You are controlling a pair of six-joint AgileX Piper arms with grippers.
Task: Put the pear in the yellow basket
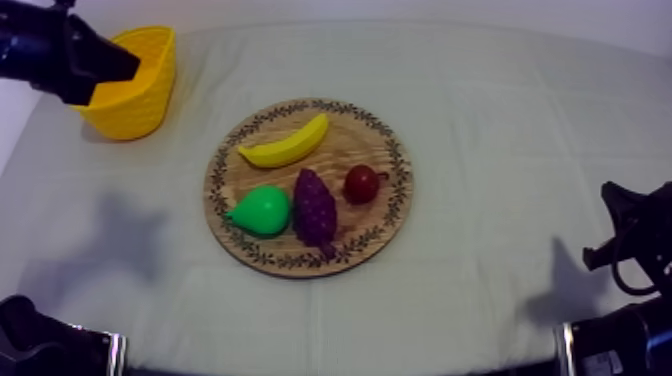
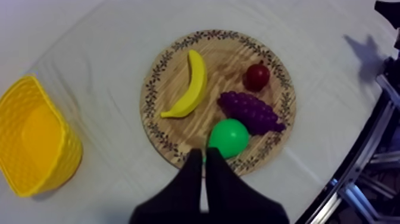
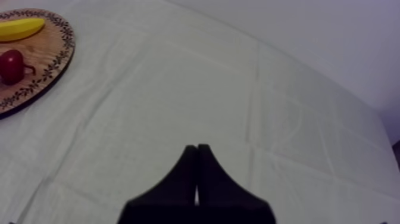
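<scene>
My left end effector (image 2: 202,152) hangs high over the surface (image 1: 500,120), fingers pressed together on nothing, pointing at the pear (image 2: 229,137). The pear lies on the board (image 2: 226,65) just beside the grapes (image 2: 250,112). I must open before grasping, I judge. My right end effector (image 3: 197,147), likewise closed and empty, sits apart, likely to leave room. One board, one basket (image 1: 135,105), four fruits: banana (image 1: 285,145), pear, grapes, small red fruit (image 1: 361,184).

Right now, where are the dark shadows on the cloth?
Top view: two soft grey shadows lie on the cloth, one at each side of the wooden board. Left wrist view: another shadow falls on the cloth beyond the small red fruit. Right wrist view: the cloth looks evenly lit, faintly creased.
</scene>
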